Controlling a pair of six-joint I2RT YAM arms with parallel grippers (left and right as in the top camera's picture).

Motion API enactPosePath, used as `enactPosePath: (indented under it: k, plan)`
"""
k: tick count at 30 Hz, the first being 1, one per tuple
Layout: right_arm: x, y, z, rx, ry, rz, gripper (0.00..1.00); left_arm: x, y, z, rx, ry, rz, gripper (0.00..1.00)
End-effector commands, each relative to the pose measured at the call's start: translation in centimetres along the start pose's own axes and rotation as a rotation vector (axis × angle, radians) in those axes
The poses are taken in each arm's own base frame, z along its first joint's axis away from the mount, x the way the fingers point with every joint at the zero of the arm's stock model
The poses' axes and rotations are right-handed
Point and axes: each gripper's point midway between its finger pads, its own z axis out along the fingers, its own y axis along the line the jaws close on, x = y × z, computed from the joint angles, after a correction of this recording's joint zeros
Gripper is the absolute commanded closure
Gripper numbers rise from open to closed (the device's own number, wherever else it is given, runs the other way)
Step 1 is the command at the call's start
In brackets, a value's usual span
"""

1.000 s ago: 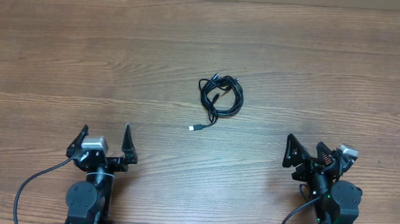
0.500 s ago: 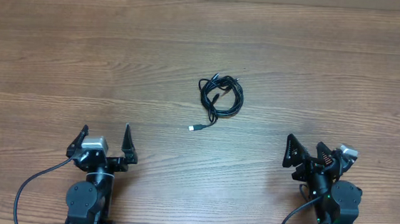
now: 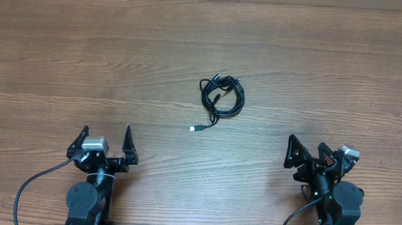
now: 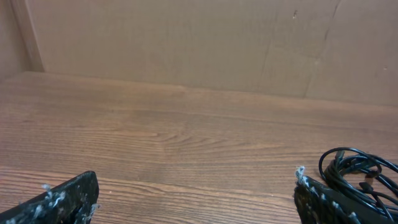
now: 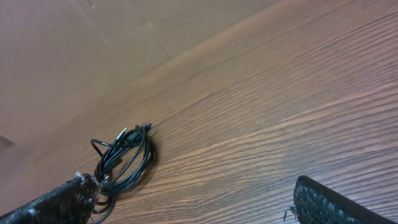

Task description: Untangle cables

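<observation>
Ahead of the left gripper [image 3: 106, 131] and right gripper [image 3: 306, 149], between them, the cables [image 3: 221, 97] lay coiled; both gaped empty.

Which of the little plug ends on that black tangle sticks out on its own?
The silvery-tipped plug: its strand trails clear of the coil of cables, while the dark plug ends sit against the coil's far side.

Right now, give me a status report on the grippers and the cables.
Left gripper open, empty. Right gripper open, empty. Cables coiled at centre, untouched. No obstacle in view.
</observation>
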Motion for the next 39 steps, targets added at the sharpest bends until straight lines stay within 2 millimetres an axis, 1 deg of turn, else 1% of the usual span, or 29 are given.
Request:
enactPosePath:
  k: [1, 26, 29, 31, 33, 34, 36, 39]
  plan:
    - [0.4, -0.2, 0.1, 0.003, 0.007, 0.005, 0.00, -0.1, 0.2, 0.0, -0.010, -0.007, -0.011, 0.00]
    - [0.3, -0.2, 0.1, 0.003, 0.004, 0.005, 0.00, -0.1, 0.2, 0.0, -0.010, -0.007, -0.011, 0.00]
    - [0.5, 0.2, 0.1, -0.021, 0.017, 0.004, 0.00, -0.1, 0.2, 0.0, -0.010, -0.007, -0.011, 0.00]
    - [0.7, 0.9, 0.0, -0.057, 0.029, -0.006, 0.00, -0.1, 0.2, 0.0, -0.010, -0.007, -0.011, 0.00]
    - [0.7, 2.0, -0.1, -0.122, 0.039, -0.011, 0.00, -0.1, 0.2, 0.0, -0.010, -0.007, -0.011, 0.00]
    - [0.2, 3.9, -0.4, -0.219, 0.036, -0.028, 0.00, -0.1, 0.2, 0.0, -0.010, -0.007, -0.011, 0.00]
    - [-1.1, 6.7, -1.3, -0.345, 0.011, -0.109, 0.00, -0.1, 0.2, 0.0, -0.010, -0.007, -0.011, 0.00]
    - [-3.9, 8.3, -2.2, -0.369, -0.034, -0.132, 0.00, -0.1, 0.2, 0.0, -0.010, -0.007, -0.011, 0.00]
